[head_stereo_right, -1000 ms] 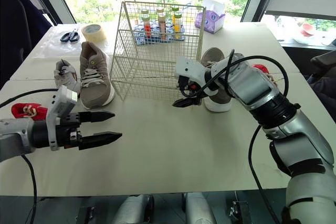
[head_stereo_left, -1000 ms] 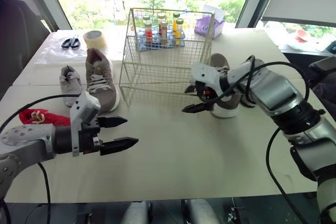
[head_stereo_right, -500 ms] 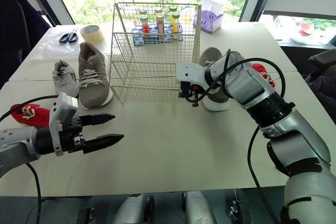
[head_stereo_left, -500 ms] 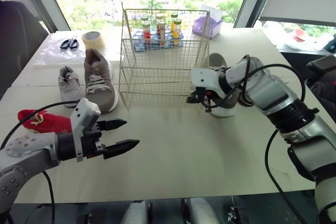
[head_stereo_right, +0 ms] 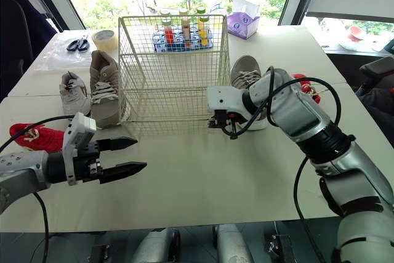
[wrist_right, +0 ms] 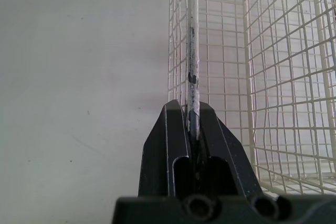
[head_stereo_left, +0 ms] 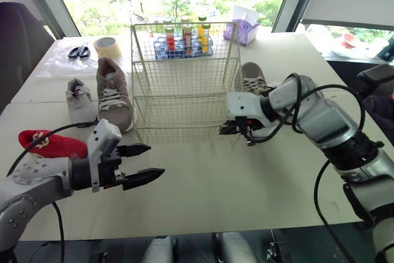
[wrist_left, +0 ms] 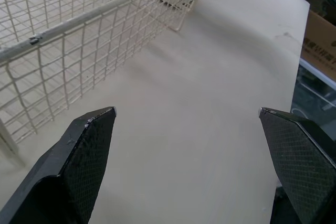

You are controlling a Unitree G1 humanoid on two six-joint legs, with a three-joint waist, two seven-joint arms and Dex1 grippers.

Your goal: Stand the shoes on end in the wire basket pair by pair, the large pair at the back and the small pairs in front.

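Cream wire basket (head_stereo_right: 172, 78), taupe large shoe (head_stereo_right: 103, 87), seemingly grey small shoe (head_stereo_right: 72, 88).

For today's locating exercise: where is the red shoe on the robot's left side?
In the left eye view, the red shoe lies on the table at the robot's left, in front of the small grey shoe, left of the wire basket.

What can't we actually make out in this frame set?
- Tan shoe: front hidden behind the right arm, eye views.
- Red item behind that arm: mostly hidden, identity unclear.
- Bottles behind the basket: labels too small, mesh in front.
- Right wrist view: right gripper shut on a basket wire; the frame edges cut off where on the basket.
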